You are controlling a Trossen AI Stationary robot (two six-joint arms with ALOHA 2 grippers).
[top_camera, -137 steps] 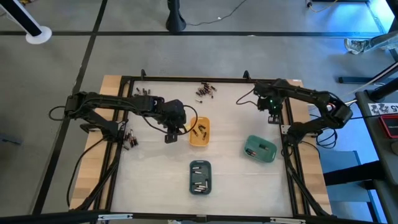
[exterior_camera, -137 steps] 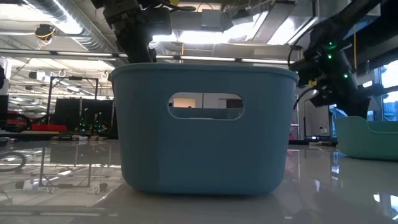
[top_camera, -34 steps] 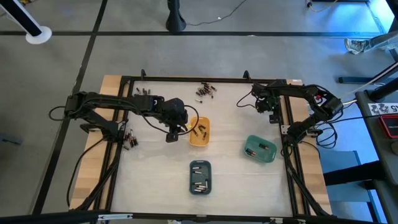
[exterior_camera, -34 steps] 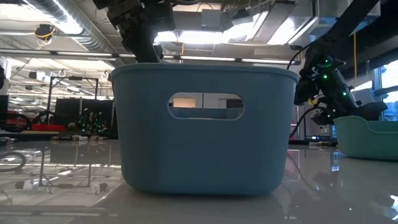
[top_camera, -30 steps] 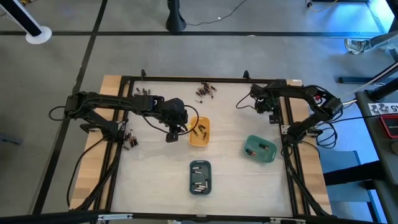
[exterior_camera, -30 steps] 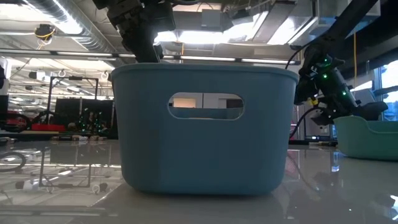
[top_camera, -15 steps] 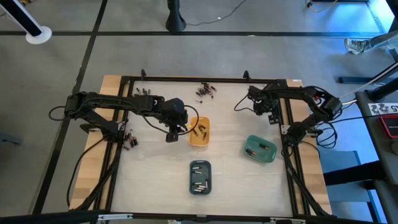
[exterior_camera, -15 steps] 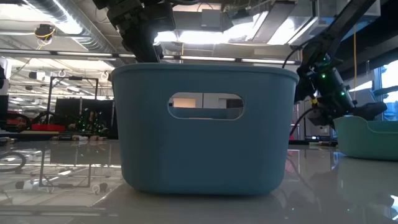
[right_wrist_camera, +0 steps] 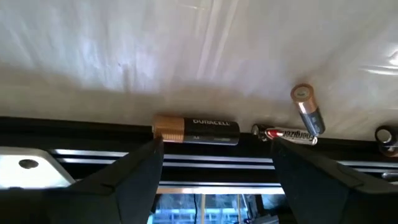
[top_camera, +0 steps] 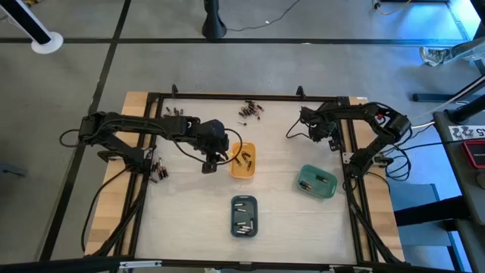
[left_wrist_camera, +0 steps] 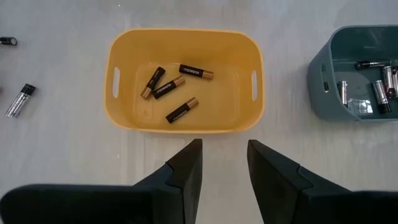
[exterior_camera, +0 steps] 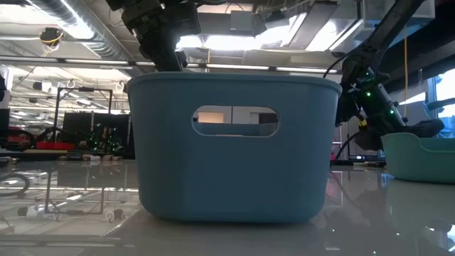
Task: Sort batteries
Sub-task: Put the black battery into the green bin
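My left gripper hangs open and empty just left of the orange tray, which holds several batteries. The slate-blue tray also holds several batteries. The green tray stands near the table's right edge. My right gripper is open by the right frame rail. One finger stands on either side of a black-and-copper battery that lies against the rail, and nothing shows them touching it. Two more batteries lie beside it.
Loose batteries lie in a heap at the far edge, at the far left and on the left rail. In the low view the slate-blue tray fills the foreground. A black frame bounds the table.
My right gripper has rolled a little about its own pointing line while staying by the right rail, and its fingers have opened wide. The arm behind it has swung slightly toward the table's left.
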